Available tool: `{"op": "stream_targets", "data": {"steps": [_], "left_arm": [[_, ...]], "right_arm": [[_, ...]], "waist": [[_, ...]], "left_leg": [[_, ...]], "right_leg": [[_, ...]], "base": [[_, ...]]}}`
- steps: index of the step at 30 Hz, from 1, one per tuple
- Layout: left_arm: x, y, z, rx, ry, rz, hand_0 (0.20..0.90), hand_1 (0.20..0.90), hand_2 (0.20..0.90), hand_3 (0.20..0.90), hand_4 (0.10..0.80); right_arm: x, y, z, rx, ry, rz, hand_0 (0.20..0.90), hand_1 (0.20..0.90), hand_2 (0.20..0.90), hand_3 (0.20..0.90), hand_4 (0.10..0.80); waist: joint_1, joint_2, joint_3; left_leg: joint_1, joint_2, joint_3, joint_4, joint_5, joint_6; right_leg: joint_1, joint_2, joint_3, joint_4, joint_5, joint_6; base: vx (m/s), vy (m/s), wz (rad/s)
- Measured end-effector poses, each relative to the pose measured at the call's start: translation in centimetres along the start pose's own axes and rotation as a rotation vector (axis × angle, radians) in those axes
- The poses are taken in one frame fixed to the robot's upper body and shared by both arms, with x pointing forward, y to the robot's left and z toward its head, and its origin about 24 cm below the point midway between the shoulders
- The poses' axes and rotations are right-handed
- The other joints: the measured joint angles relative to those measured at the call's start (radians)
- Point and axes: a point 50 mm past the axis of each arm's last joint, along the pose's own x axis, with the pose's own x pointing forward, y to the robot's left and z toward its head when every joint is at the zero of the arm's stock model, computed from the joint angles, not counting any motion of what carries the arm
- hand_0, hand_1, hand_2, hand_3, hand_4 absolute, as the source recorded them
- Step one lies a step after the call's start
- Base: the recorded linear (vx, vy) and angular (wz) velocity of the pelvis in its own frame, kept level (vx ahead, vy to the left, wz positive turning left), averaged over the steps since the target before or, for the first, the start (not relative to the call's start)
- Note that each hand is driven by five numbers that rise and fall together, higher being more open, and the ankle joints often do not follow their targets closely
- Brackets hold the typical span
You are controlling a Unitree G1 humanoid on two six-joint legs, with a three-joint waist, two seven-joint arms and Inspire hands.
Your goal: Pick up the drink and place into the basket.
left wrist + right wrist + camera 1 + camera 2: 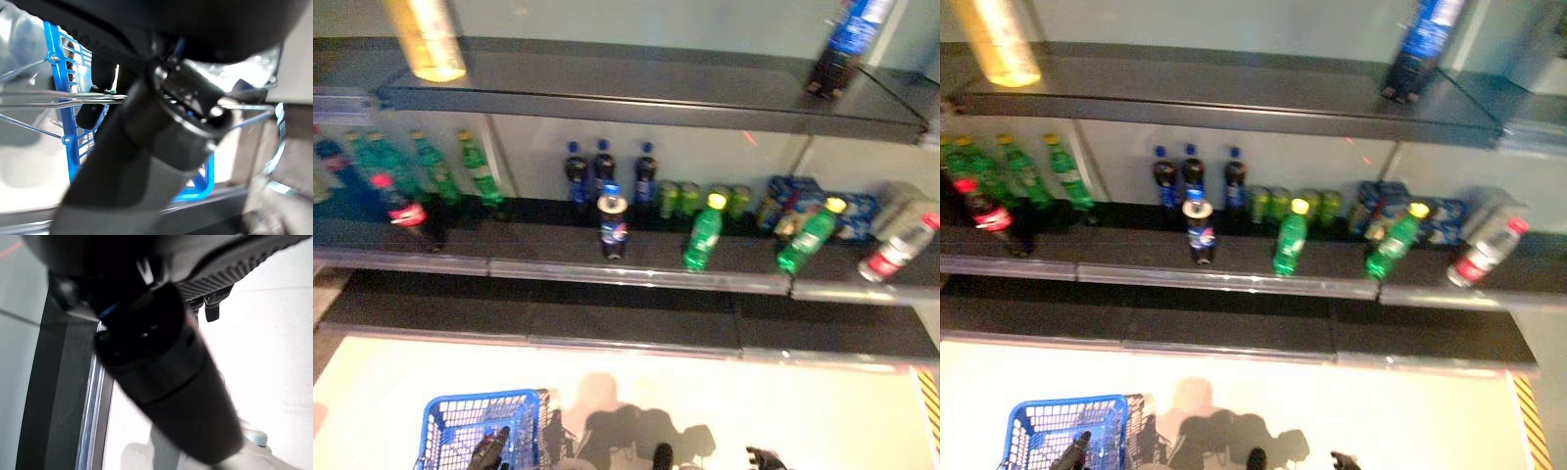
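Observation:
Drinks stand on the middle shelf (pixel 636 274). A dark cola bottle with a blue label (pixel 613 227) stands alone near the front edge. To its right are two green bottles with yellow caps (pixel 703 235) (pixel 813 235). The blue wire basket (pixel 475 426) hangs at the lower left above the pale floor. My left hand (pixel 489 450) is at the basket, and in the left wrist view its fingers (pixel 95 98) curl over the metal handle (pixel 49 93). My right hand (pixel 764 457) is low at the bottom edge, far from the shelf, fingers relaxed and empty.
Green bottles (pixel 431 166) and a red-capped cola (pixel 406 211) fill the shelf's left. Three dark bottles (pixel 602 171), cans (pixel 680 196) and blue packs (pixel 803 206) stand at the back. A tilted red-labelled bottle (pixel 899 250) is at the right. The top shelf holds a blue-labelled bottle (pixel 847 44) and a yellow one (pixel 426 39).

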Motion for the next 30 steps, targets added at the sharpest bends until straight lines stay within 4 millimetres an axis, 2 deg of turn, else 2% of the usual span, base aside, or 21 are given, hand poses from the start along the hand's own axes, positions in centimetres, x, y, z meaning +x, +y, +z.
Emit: {"op": "stream_targets", "data": {"steps": [1,2,4,7,9,10,12,13,15,17,18,19,20,21,22,23,24,26,27,28,30], "left_arm": [[-0.2,0.3,-0.9,0.019,0.025,-0.004,0.300,0.300,0.300,0.200,0.100],[-0.1,0.4,-0.7,0.026,0.027,-0.002,0.300,0.300,0.300,0.200,0.100],[0.2,1.1,0.7,0.047,-0.020,0.009,0.300,0.300,0.300,0.200,0.100],[0.3,0.6,1.1,0.059,-0.026,-0.012,0.300,0.300,0.300,0.200,0.100],[0.3,0.6,0.4,0.057,-0.004,-0.007,0.300,0.300,0.300,0.200,0.100],[0.1,0.1,-0.6,0.051,0.023,-0.013,0.300,0.300,0.300,0.200,0.100],[0.1,0.0,-0.9,0.035,0.030,-0.010,0.300,0.300,0.300,0.200,0.100],[0.3,-0.5,-0.2,0.000,0.017,-0.010,0.300,0.300,0.300,0.200,0.100],[0.5,0.0,0.6,0.012,0.002,0.000,0.300,0.300,0.300,0.200,0.100],[0.5,-1.3,0.9,0.018,-0.008,-0.034,0.300,0.300,0.300,0.200,0.100],[0.4,-1.6,1.0,0.038,-0.011,-0.047,0.300,0.300,0.300,0.200,0.100],[0.4,-1.7,1.0,0.036,-0.012,-0.044,0.300,0.300,0.300,0.200,0.100],[0.4,-1.8,1.1,0.027,-0.014,-0.033,0.300,0.300,0.300,0.200,0.100],[0.4,-1.8,1.1,0.024,-0.014,-0.028,0.300,0.300,0.300,0.200,0.100],[0.4,-1.7,1.2,0.020,-0.014,-0.020,0.300,0.300,0.300,0.200,0.100],[0.4,-0.9,1.5,0.006,-0.026,0.000,0.300,0.300,0.300,0.200,0.100],[0.5,-0.7,2.1,0.004,-0.042,0.000,0.300,0.300,0.300,0.200,0.100],[0.3,-0.9,1.6,-0.032,-0.052,0.008,0.300,0.300,0.300,0.200,0.100],[0.3,-1.1,1.8,-0.035,-0.057,0.002,0.300,0.300,0.300,0.200,0.100],[0.5,-1.7,2.5,-0.034,-0.070,-0.011,0.300,0.300,0.300,0.200,0.100],[0.5,-2.9,4.1,-0.016,-0.114,-0.066,0.300,0.300,0.300,0.200,0.100]], "right_arm": [[-0.1,-0.6,-0.3,0.016,0.001,-0.020,0.900,0.900,0.900,0.900,0.800],[-0.1,-0.2,-0.3,0.017,0.008,-0.009,0.900,0.900,0.900,0.900,0.800],[-0.2,1.2,-0.7,0.043,0.034,0.024,0.900,0.900,0.900,0.900,0.800],[0.0,1.0,-0.5,0.045,0.055,0.008,0.900,0.900,0.900,0.900,0.800],[0.2,0.6,-0.3,0.034,0.062,-0.006,0.900,0.900,0.900,0.900,0.800],[0.2,0.5,-0.3,0.023,0.063,-0.011,0.900,0.900,0.900,0.900,0.800],[0.3,0.3,0.1,0.022,0.050,-0.022,0.900,0.900,0.900,0.900,0.800],[0.3,0.0,0.7,0.022,0.011,-0.029,0.900,0.900,0.900,0.900,0.800],[0.2,0.9,1.0,0.009,-0.011,-0.004,0.900,0.900,0.900,0.900,0.800],[0.2,1.0,0.6,0.009,0.003,-0.012,0.900,0.900,0.900,0.900,0.800],[0.2,0.4,0.2,0.004,0.021,-0.036,0.900,0.900,0.900,0.900,0.800],[0.2,0.3,0.1,0.002,0.030,-0.046,0.900,0.900,0.900,0.900,0.800],[0.3,-0.2,0.0,0.001,0.038,-0.065,0.900,0.900,0.900,0.900,0.800],[0.3,-0.3,-0.1,-0.003,0.043,-0.069,0.900,0.900,0.900,0.900,0.800],[0.3,-0.5,-0.2,-0.020,0.046,-0.071,0.900,0.900,0.900,0.900,0.800],[0.2,-0.2,-0.3,-0.061,0.053,-0.056,0.900,0.900,0.900,0.900,0.800],[0.1,0.5,-0.4,-0.077,0.054,-0.036,0.900,0.900,0.900,0.900,0.800],[0.1,0.3,0.0,-0.138,0.029,-0.011,0.900,0.900,0.900,0.900,0.800],[0.1,-0.1,0.1,-0.145,0.024,-0.014,0.900,0.900,0.900,0.900,0.800],[0.0,0.2,0.0,-0.127,0.021,-0.001,0.900,0.900,0.900,0.900,0.800],[-0.3,0.9,-0.6,-0.078,0.026,0.023,0.900,0.900,0.900,0.900,0.800]], "waist": [[0.000,0.037,0.010],[0.001,0.027,0.010],[-0.004,-0.009,0.008],[-0.006,0.013,0.017],[-0.002,0.028,0.032],[-0.002,0.032,0.037],[-0.008,0.035,0.043],[-0.025,0.026,0.066],[-0.044,0.003,0.053],[-0.052,-0.002,0.048],[-0.068,0.008,0.048],[-0.071,0.015,0.049],[-0.092,0.027,0.055],[-0.093,0.031,0.056],[-0.088,0.035,0.059],[-0.086,0.034,0.058],[-0.082,0.024,0.052],[-0.073,0.062,0.043],[-0.058,0.059,0.040],[-0.057,0.042,0.031],[-0.059,0.006,0.025]], "left_leg": [[-0.031,0.026,0.045,0.012,-0.003,0.081],[-0.030,0.034,0.048,0.011,-0.003,0.078],[-0.018,0.020,0.017,-0.024,0.010,0.056],[0.003,0.014,-0.021,-0.022,0.020,0.040],[0.012,-0.003,-0.022,-0.015,0.009,0.058],[0.053,-0.041,-0.031,-0.040,-0.007,0.092],[0.078,-0.026,-0.028,-0.046,-0.013,0.107],[0.082,-0.003,-0.018,0.006,-0.055,0.100],[0.100,0.016,-0.009,-0.009,-0.057,0.088],[0.104,0.021,-0.003,-0.030,-0.044,0.065],[0.097,0.020,-0.053,-0.040,-0.037,0.053],[0.096,0.022,-0.083,-0.048,-0.036,0.049],[0.101,0.033,-0.147,-0.058,-0.039,0.026],[0.110,0.044,-0.159,-0.060,-0.047,0.013],[0.122,0.059,-0.155,-0.061,-0.051,-0.003],[0.153,0.111,-0.140,-0.062,-0.064,-0.025],[0.162,0.124,-0.131,-0.060,-0.065,-0.028],[0.166,0.237,-0.094,-0.018,-0.029,-0.037],[0.145,0.252,-0.085,0.007,0.007,-0.018],[0.074,0.271,-0.050,0.048,0.095,-0.052],[0.013,0.274,0.037,0.064,0.188,-0.051]], "right_leg": [[0.010,0.021,-0.097,0.014,0.004,0.007],[-0.001,0.020,-0.100,0.057,-0.020,0.014],[-0.021,0.000,-0.109,0.204,-0.168,0.038],[-0.009,0.010,-0.114,0.199,-0.188,-0.003],[0.003,0.008,-0.104,0.210,-0.190,-0.003],[0.008,0.011,-0.081,0.247,-0.209,0.023],[-0.052,0.000,-0.068,0.413,-0.240,0.141],[-0.167,-0.018,-0.016,0.675,-0.191,0.198],[-0.197,-0.052,-0.003,0.710,-0.206,0.178],[-0.194,-0.138,0.030,0.564,-0.214,0.167],[-0.167,-0.193,0.091,0.406,-0.203,0.174],[-0.154,-0.208,0.116,0.334,-0.182,0.183],[-0.132,-0.269,0.140,0.219,-0.124,0.233],[-0.123,-0.285,0.143,0.159,-0.078,0.240],[-0.100,-0.291,0.136,0.117,-0.047,0.242],[-0.057,-0.258,0.068,0.102,-0.037,0.242],[-0.037,-0.236,0.043,0.103,-0.024,0.229],[-0.017,-0.127,0.027,0.135,-0.050,0.174],[-0.012,-0.103,0.008,0.135,-0.055,0.158],[0.008,-0.096,-0.056,0.104,-0.047,0.122],[0.055,-0.100,-0.144,0.035,-0.032,0.077]], "base": [[0.197,-0.129,-0.30],[0.293,-0.148,-0.10],[0.259,-0.098,0.14],[0.291,-0.085,0.09],[0.202,-0.092,-0.17],[0.238,-0.156,-0.36],[0.224,-0.243,-0.34],[0.244,-0.373,-0.07],[0.202,-0.449,0.18],[0.153,-0.539,0.36],[0.157,-0.594,0.41],[0.136,-0.578,0.51],[0.114,-0.582,0.26],[0.127,-0.587,0.15],[0.139,-0.582,0.02],[0.130,-0.616,0.03],[0.092,-0.588,0.22],[0.049,-0.623,0.16],[-0.004,-0.534,0.31],[-0.027,-0.317,0.61],[0.015,-0.260,1.16]]}}
